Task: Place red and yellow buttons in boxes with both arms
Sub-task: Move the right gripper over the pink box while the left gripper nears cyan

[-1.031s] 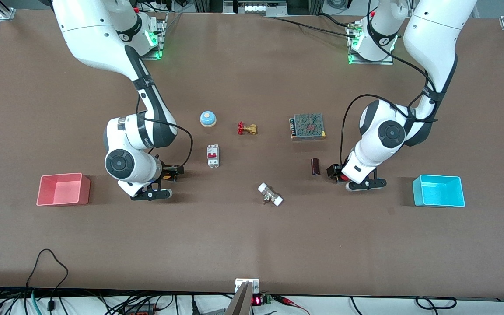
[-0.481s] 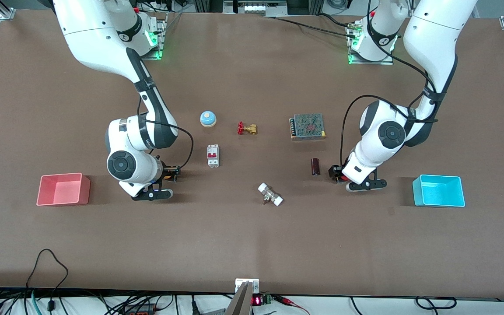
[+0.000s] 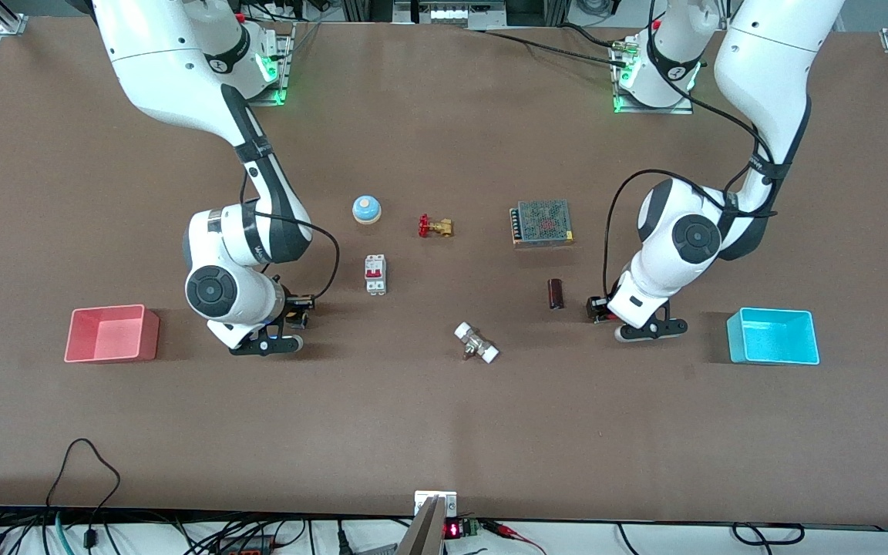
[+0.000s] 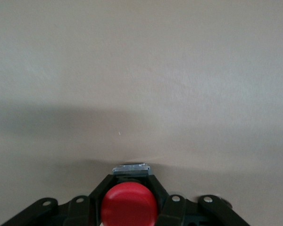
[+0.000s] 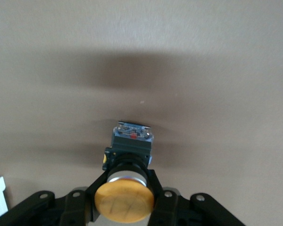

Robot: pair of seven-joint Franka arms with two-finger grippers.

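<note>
My left gripper is shut on the red button. It holds the button low over the table, between a dark cylinder and the cyan box. In the left wrist view the fingers clamp the button below its red cap. My right gripper is shut on the yellow button, low over the table between a white breaker and the pink-red box. The yellow button's black base sticks out past the right gripper's fingertips. Both boxes are open-topped and hold nothing.
A blue dome bell, a brass valve with a red handle, a white circuit breaker, a mesh-topped power supply, a dark cylinder and a white-ended fitting lie between the arms.
My left gripper has shifted a little toward the cyan box with the red button. My right gripper has edged slightly toward the pink-red box with the yellow button.
</note>
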